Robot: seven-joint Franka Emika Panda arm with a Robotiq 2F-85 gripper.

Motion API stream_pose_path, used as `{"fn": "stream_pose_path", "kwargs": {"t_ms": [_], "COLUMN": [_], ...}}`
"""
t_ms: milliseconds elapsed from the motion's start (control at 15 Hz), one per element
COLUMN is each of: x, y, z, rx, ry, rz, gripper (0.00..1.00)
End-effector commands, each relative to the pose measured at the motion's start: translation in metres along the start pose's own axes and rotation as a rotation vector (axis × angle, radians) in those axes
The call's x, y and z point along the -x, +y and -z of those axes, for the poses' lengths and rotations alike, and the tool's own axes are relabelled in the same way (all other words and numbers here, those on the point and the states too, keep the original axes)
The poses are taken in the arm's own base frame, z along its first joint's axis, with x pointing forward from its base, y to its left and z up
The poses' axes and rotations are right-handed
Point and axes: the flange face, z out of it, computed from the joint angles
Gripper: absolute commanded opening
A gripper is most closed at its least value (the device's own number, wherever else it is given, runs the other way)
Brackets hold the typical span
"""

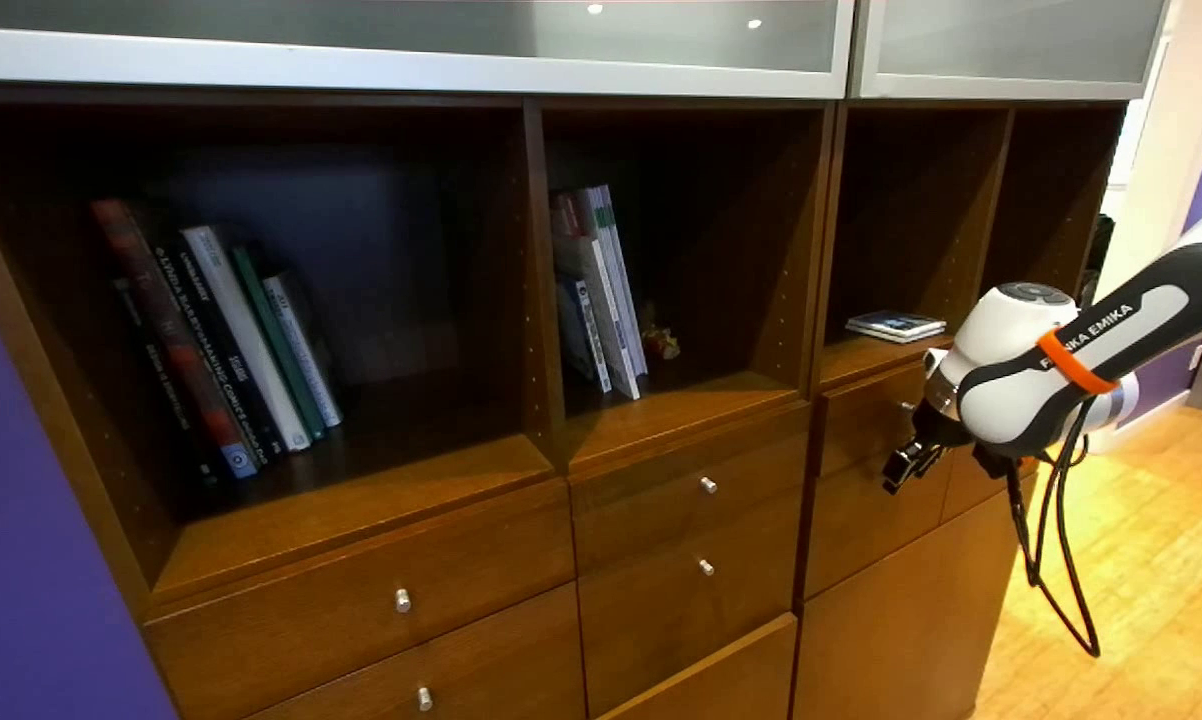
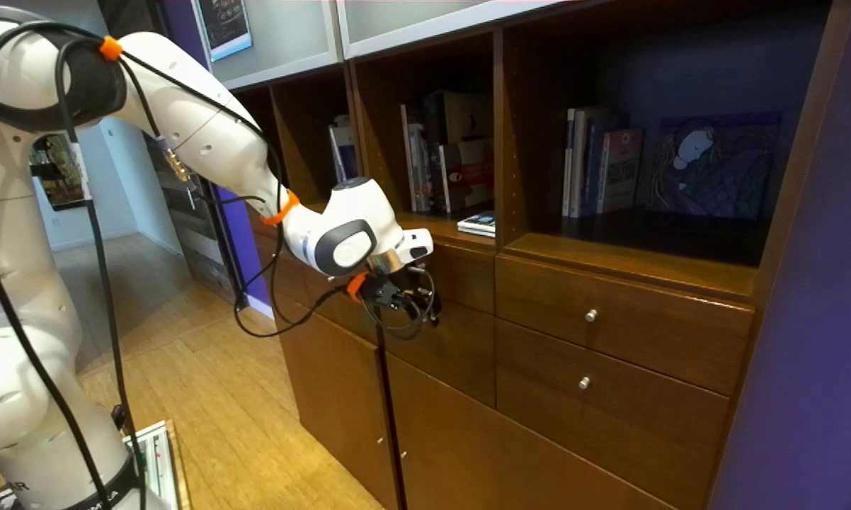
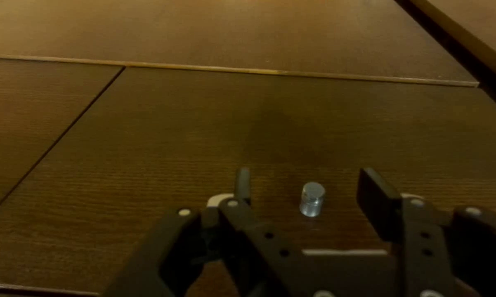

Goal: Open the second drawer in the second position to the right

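The second drawer, with a narrow brown wood front, is the lower of two matching drawers; it shows in both exterior views and fills the middle of the wrist view. It looks closed, and its inner box is hidden. Its small silvery knob stands between my open fingers in the wrist view, touching neither. My gripper is empty and close in front of this drawer front in both exterior views. The matching narrow drawer lies directly above.
Similarly wide drawers adjoin on one side. Another narrow drawer column stands across a dark vertical gap. A lower cabinet door sticks out slightly. Open shelves above hold books and a flat stack. Cables hang from the wrist.
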Motion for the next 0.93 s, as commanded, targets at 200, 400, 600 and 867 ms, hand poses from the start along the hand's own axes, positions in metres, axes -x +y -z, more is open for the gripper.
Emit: {"fn": "stream_pose_path", "kwargs": {"t_ms": [200, 400, 600, 867], "x": [-0.009, -0.006, 0.006, 0.037], "y": [-0.001, 0.001, -0.001, -0.001], "z": [-0.003, -0.002, -0.001, 0.002], "rx": [-0.031, -0.036, -0.052, -0.052], "ry": [0.031, 0.018, -0.027, -0.089], "rz": [0.053, 0.068, 0.062, 0.066], "gripper": [0.17, 0.01, 0.04, 0.04]}}
